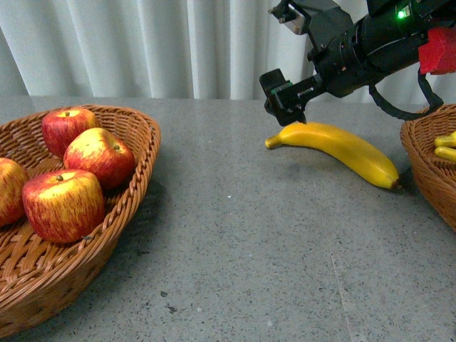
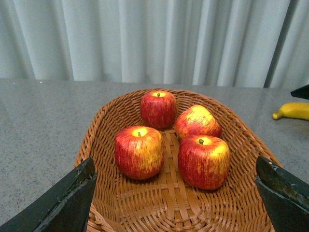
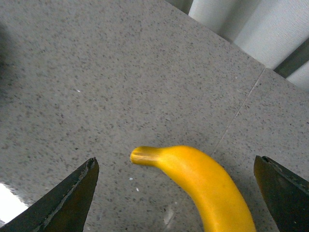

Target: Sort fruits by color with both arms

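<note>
Several red apples streaked with yellow (image 1: 100,155) lie in a wicker basket (image 1: 146,153) at the left. My left gripper (image 2: 175,162) hangs open over that basket (image 2: 104,140), nothing between its fingers (image 2: 67,203); the apples (image 2: 139,151) sit just beyond them. The left arm is out of the front view. One yellow banana (image 1: 335,149) lies on the grey table right of centre. My right gripper (image 1: 286,55) hovers open above its stem end. In the right wrist view the banana (image 3: 203,183) lies between the spread fingers (image 3: 72,198), untouched.
A second wicker basket (image 1: 424,167) at the right edge holds more bananas (image 1: 445,146). The grey stone table (image 1: 235,235) stretches between the two baskets. White curtains (image 1: 178,43) hang behind the table's far edge.
</note>
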`<control>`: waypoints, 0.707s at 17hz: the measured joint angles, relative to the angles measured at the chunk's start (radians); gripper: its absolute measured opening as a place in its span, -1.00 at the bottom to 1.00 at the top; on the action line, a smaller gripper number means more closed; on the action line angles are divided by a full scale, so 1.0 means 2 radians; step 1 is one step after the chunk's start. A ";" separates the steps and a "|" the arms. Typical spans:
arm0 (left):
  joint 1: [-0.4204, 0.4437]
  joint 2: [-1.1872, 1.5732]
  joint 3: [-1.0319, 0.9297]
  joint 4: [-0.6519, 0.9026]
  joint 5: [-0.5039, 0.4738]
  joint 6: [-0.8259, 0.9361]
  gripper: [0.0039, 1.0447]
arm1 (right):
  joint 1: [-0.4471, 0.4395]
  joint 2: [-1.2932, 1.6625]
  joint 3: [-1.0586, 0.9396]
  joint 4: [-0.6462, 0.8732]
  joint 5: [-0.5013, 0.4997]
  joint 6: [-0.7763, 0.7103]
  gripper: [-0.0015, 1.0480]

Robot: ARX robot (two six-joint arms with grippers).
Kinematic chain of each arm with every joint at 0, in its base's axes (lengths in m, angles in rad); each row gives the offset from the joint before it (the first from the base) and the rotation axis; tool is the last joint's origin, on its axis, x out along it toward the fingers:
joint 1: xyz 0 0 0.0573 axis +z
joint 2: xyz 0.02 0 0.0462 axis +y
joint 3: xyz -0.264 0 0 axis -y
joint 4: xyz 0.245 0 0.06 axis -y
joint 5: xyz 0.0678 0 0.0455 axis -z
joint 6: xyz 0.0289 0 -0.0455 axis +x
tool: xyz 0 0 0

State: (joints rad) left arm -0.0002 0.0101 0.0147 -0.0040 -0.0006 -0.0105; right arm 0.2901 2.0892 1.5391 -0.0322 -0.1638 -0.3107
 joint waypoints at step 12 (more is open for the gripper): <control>0.000 0.000 0.000 0.000 0.000 0.000 0.88 | -0.023 0.080 0.097 -0.119 0.021 -0.108 0.87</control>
State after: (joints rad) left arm -0.0002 0.0101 0.0147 -0.0040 -0.0006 -0.0105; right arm 0.2440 2.2498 1.7336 -0.2710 -0.1223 -0.5259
